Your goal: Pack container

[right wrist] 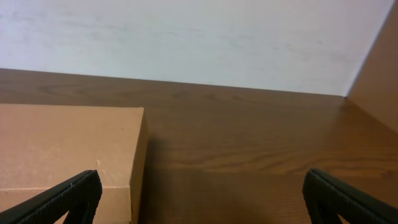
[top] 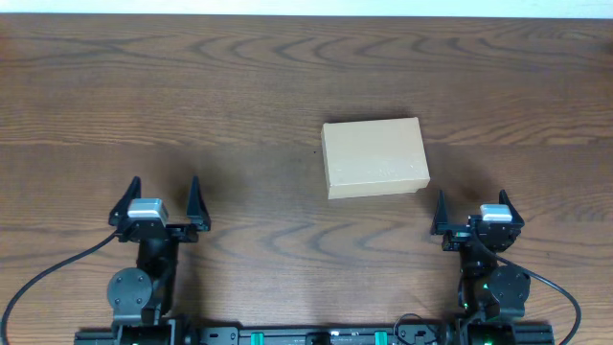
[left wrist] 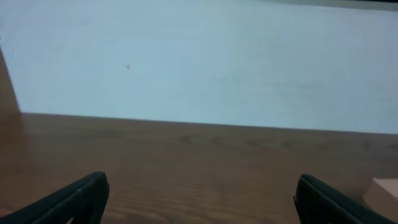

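The container (top: 374,157) is a plain tan cardboard box lying closed on the wooden table, right of centre. Its top and right side fill the left of the right wrist view (right wrist: 68,152), and one pale corner (left wrist: 387,186) shows at the right edge of the left wrist view. My left gripper (top: 161,197) hovers near the front left, open, with only bare wood between its fingers (left wrist: 84,196). Just right of the box's front corner and nearer the table's front edge, my right gripper (top: 473,205) stands open and holds nothing; its left finger (right wrist: 65,198) appears in front of the box's near side.
The wooden table (top: 192,86) stretches wide to the left and behind the box. A pale wall (left wrist: 205,62) rises beyond the far edge. Both arm bases (top: 306,333) and their cables sit along the front edge.
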`<state>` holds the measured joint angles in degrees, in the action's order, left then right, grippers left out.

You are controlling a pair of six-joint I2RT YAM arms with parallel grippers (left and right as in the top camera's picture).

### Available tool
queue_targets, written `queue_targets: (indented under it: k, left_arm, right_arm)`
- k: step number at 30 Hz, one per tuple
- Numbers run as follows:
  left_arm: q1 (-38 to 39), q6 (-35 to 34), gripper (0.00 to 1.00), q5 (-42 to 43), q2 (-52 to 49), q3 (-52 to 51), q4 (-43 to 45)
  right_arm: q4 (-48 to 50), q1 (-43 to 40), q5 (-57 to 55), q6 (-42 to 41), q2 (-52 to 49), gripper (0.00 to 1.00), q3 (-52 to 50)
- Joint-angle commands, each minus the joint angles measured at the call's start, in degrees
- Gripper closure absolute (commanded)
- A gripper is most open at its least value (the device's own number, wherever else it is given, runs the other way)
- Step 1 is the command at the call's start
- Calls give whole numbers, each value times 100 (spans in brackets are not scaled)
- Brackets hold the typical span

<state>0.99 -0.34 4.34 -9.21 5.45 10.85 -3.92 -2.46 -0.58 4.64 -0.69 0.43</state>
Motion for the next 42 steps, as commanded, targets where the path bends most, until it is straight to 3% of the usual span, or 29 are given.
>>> queue_targets:
  k: [1, 13, 29, 42]
  left_arm:
    - [22, -155, 5, 13, 131, -50, 50]
    - [11, -140, 5, -28, 914, -87, -695]
    - [11, -140, 5, -133, 909, -459, -1626]
    - [11, 116, 5, -240, 909, -459, -1661]
  right_arm:
    - [-31, -24, 44, 57, 37, 1, -13]
    - [-31, -24, 44, 57, 37, 1, -13]
    - [-31, -24, 44, 57, 37, 1, -13]
    - [-31, -24, 46, 57, 37, 1, -13]
